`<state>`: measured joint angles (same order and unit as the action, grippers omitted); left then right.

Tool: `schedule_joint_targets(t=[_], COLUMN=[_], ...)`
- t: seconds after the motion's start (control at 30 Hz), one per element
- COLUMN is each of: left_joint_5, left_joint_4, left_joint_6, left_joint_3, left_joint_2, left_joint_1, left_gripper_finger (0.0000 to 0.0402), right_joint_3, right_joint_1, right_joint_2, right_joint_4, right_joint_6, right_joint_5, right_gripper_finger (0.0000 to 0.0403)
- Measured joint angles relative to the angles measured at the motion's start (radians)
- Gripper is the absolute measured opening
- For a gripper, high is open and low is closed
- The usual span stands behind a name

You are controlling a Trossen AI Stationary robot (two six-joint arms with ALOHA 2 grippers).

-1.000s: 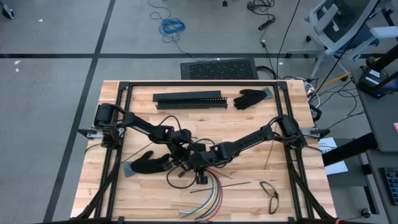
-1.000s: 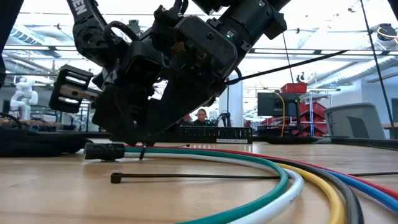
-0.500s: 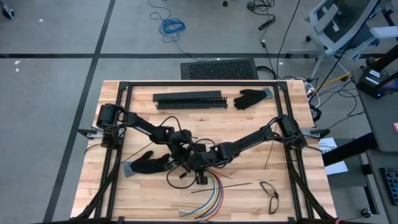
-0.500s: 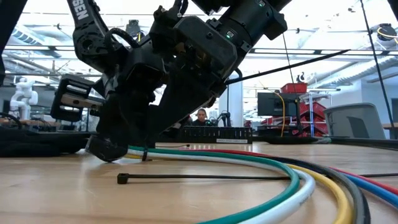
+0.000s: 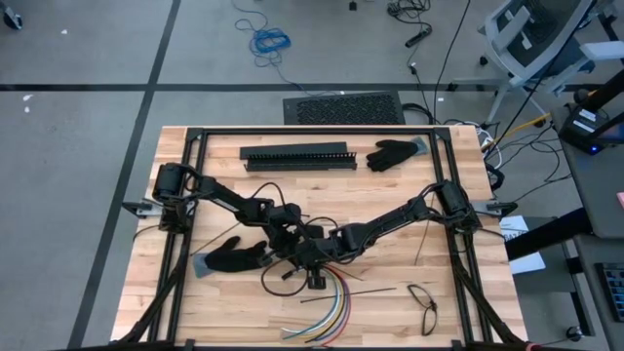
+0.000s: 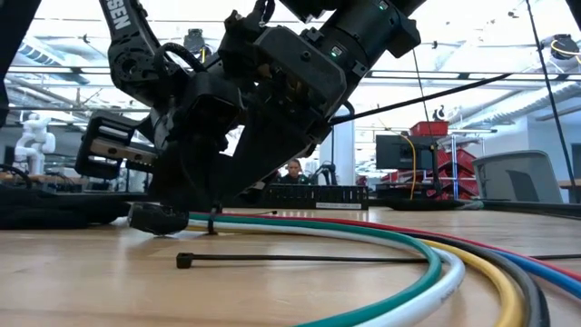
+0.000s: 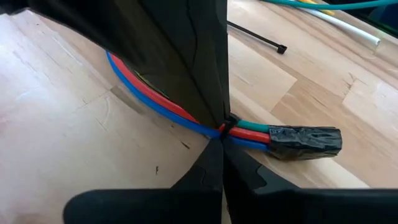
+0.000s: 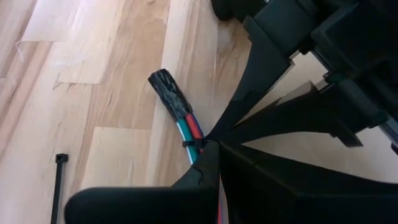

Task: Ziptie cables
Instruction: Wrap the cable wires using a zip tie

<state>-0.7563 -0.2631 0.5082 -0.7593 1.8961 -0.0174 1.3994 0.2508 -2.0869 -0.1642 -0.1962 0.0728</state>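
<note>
Black zip tie (image 7: 227,123) already circled the cables (image 7: 249,132) beside their taped end (image 7: 305,141). Left gripper (image 7: 221,134) and right gripper (image 8: 208,144) were both pinched shut at it. Cinching looked unfinished.

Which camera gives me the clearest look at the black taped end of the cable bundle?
The left wrist view: the black taped end lies unobstructed, with red, green and blue cables entering it. The right wrist view also shows it, farther off. In the low view it sits in shadow under the arms; the high view shows it only small.
</note>
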Motion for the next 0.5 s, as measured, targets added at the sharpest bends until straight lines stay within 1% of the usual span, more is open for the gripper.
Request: schedule_joint_targets(t=[0.13,0.27,0.37,0.5], left_joint_5=[0.036,0.042,0.047,0.066], left_joint_4=[0.002,0.001,-0.001,-0.001], left_joint_6=[-0.008,-0.013,-0.04,-0.04], left_joint_3=[0.0,0.0,-0.001,-0.001], left_joint_2=[0.0,-0.001,-0.001,-0.001], left_joint_1=[-0.006,-0.006,-0.006,-0.01], left_gripper_finger=[0.0001,0.0001,0.0001,0.0001], right_joint_3=[0.0,0.0,0.0,0.0], right_joint_1=[0.0,0.001,0.0,-0.008], right_joint_2=[0.0,0.0,0.003,0.02], right_joint_4=[-0.003,-0.005,-0.016,-0.028], right_joint_6=[0.002,0.002,-0.01,-0.021], right_joint_5=[0.005,0.016,0.058,0.088], right_gripper_finger=[0.0,0.0,0.0,0.0])
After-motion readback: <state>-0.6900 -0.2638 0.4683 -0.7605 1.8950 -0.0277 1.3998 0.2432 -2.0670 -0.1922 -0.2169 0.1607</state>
